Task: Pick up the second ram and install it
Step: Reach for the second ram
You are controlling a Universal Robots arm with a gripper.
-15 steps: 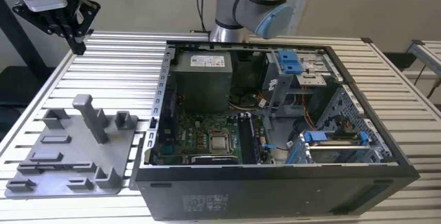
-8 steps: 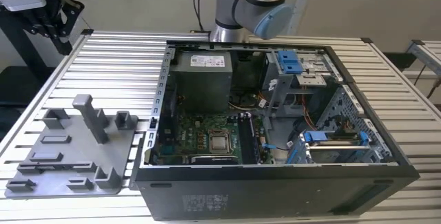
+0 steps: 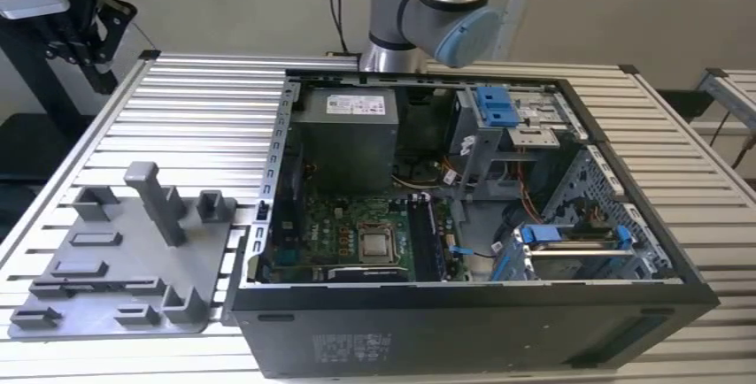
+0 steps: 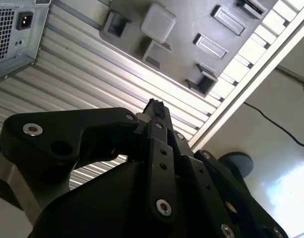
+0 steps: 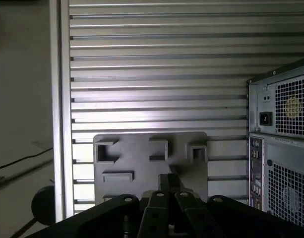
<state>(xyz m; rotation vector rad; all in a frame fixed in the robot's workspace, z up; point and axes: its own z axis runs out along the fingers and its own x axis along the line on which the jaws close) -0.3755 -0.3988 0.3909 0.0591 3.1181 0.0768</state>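
In both wrist views my gripper (image 4: 154, 106) (image 5: 170, 179) hangs high above the table, over the grey plastic fixture (image 5: 142, 166) (image 4: 186, 39). Its black fingers meet at the tips, and I see nothing between them. In the exterior view the fixture (image 3: 119, 269) lies at the exterior view's left of the open computer case (image 3: 473, 331), and two of its pockets carry a thin dark board. Long dark strips stand in the memory slots (image 3: 423, 238) beside the processor (image 3: 378, 244). I cannot tell whether one of them is the second ram.
The arm's base joint (image 3: 431, 21) stands behind the case. The case's rear panel with the power supply (image 5: 285, 114) (image 4: 13, 29) is near the fixture. A ribbed aluminium table (image 3: 201, 119) carries everything. A cable (image 4: 280, 129) lies on the floor beyond the table edge.
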